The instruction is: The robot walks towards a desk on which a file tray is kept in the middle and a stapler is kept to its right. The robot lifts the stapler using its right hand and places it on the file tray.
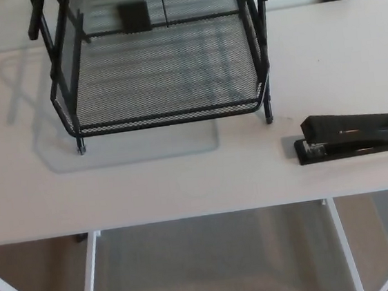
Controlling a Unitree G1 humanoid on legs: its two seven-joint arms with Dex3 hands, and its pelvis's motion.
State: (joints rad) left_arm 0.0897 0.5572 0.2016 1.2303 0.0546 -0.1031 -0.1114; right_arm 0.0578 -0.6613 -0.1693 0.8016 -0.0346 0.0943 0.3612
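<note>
Head view, looking down: white legs (89, 274) show under the near edge of the pale worktop (149, 185). The black stapler (359, 135) lies flat on the worktop off to the right, its far end running out of frame. The black mesh file tray (167, 117) sits in the middle, a bit further back, with its front right foot near the stapler's head but not touching. Neither hand is in shot, so can't tell what the fingers are doing.
</note>
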